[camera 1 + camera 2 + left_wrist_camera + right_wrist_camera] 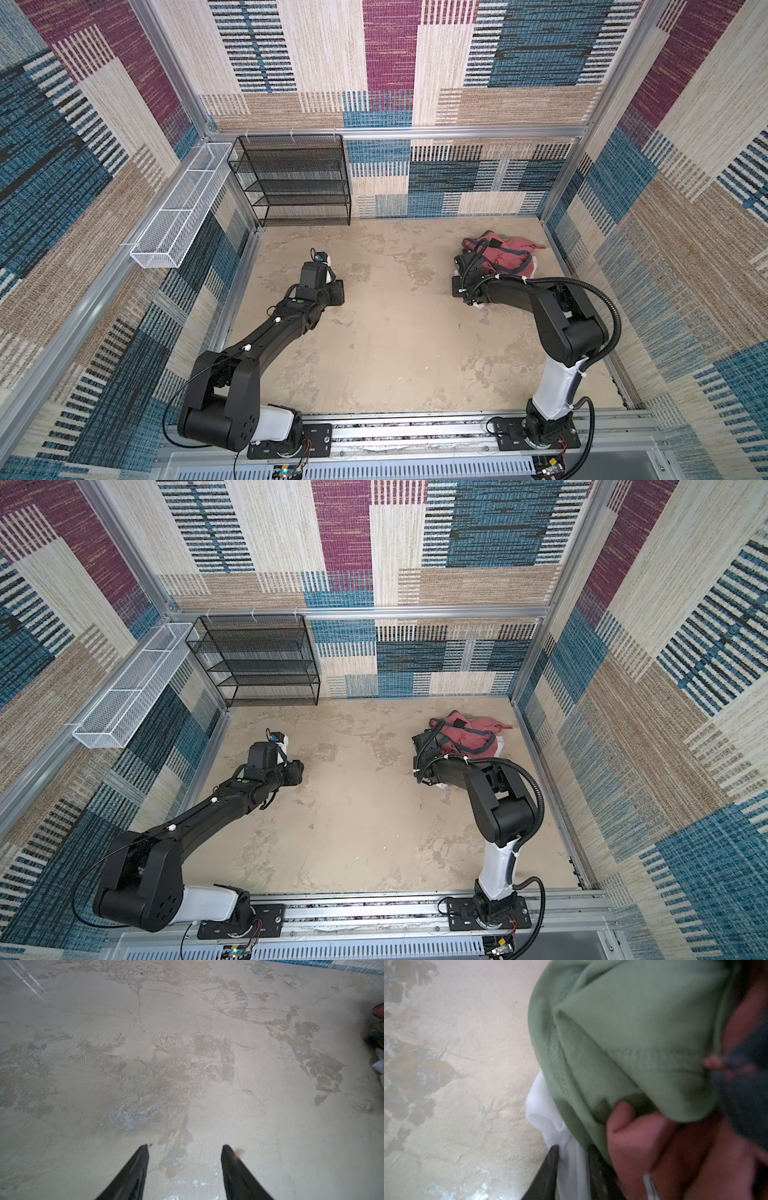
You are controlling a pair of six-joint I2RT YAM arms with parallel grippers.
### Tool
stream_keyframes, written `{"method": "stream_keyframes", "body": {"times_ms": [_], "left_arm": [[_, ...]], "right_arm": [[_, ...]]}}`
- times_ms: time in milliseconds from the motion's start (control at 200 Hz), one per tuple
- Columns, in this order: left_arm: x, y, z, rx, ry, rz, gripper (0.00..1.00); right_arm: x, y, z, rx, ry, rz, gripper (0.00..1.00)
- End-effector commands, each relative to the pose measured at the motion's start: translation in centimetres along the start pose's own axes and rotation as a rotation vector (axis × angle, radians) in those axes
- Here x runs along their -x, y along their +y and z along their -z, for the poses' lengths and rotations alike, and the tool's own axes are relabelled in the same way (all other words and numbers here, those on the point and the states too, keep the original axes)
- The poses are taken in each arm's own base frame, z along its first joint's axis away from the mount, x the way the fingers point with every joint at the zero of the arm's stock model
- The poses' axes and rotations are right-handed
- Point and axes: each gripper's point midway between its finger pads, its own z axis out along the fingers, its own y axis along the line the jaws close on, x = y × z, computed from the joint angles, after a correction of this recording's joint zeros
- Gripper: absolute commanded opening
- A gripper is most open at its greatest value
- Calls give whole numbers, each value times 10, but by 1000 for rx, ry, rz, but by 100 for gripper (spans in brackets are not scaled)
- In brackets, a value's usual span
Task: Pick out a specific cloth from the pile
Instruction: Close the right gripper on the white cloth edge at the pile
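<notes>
The right gripper (572, 1159) has its jaws part open around the white cloth (544, 1113), which pokes out under the green garment (633, 1043) at the edge of the pile (505, 257). The left gripper (185, 1147) (half open, empty) is well apart.

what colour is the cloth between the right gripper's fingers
Plain white; the cloth shows best in the right wrist view.

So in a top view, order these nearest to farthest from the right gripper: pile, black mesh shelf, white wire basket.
1. pile: far right side, right at the right gripper, whose jaws are part open around the cloth at its edge.
2. black mesh shelf: at the back, left of middle.
3. white wire basket: up on the left side, farthest.
</notes>
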Motion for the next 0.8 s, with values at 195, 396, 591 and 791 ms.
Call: {"method": "stream_keyframes", "body": {"times_ms": [195, 396, 591, 791], "left_arm": [[8, -1, -1, -2, -25, -12, 59], [8, -2, -1, -6, -22, -9, 59], [6, -1, 1, -4, -20, -11, 59], [6, 0, 3, 3, -25, -14, 59]], "right_arm": [[3, 2, 16, -31, -16, 17, 35], [2, 3, 18, -34, -16, 18, 34], [-3, -2, 13, -68, -1, 27, 34], [-4, -3, 7, -84, 2, 41, 34]]}}
